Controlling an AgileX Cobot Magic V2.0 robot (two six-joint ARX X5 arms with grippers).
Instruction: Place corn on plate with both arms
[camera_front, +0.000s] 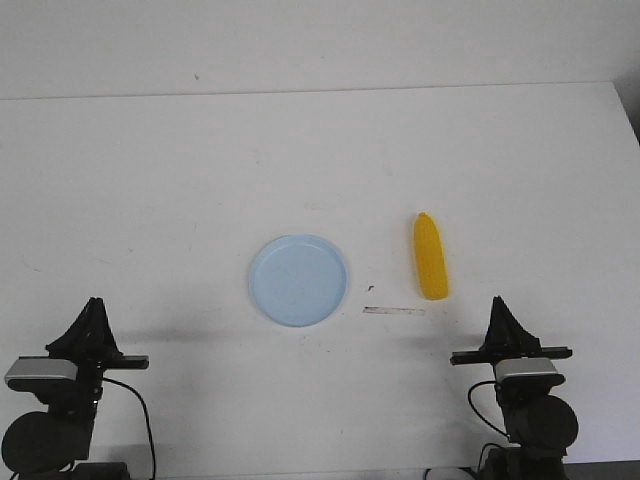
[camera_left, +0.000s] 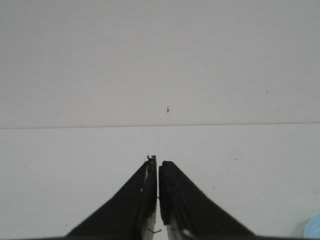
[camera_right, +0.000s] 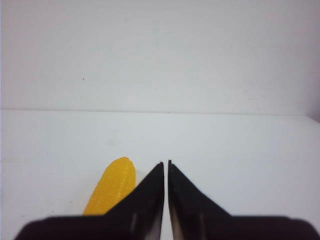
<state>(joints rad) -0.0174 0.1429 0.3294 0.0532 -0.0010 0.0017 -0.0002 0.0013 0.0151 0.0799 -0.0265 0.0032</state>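
White worktop (camera_front: 200, 170) is filling the front view, meeting a pale wall at the far edge; plate (camera_front: 298, 280) is lying flat near the middle, nothing on it; corn (camera_front: 430, 257) is lying on the worktop just right of the plate, not touching it, pointed end facing away from the robot, blunt end nearer; a thin dark strip (camera_front: 393, 311) is lying on the worktop between plate and corn, a bit nearer the robot; both arms are sitting low at the near edge, well apart from plate and corn; left end effector (camera_front: 93, 305) is pointing forward on the left, fingers (camera_left: 142, 200) pressed together with only a hairline slit in the left wrist view, holding nothing; a sliver of plate is showing at that view's edge; right end effector (camera_front: 499, 305) is pointing forward on the right, fingers (camera_right: 147, 197) likewise pressed together, pinching nothing; corn (camera_right: 111, 186) is showing just beside them in the right wrist view, partly hidden behind one finger, still resting on the worktop.
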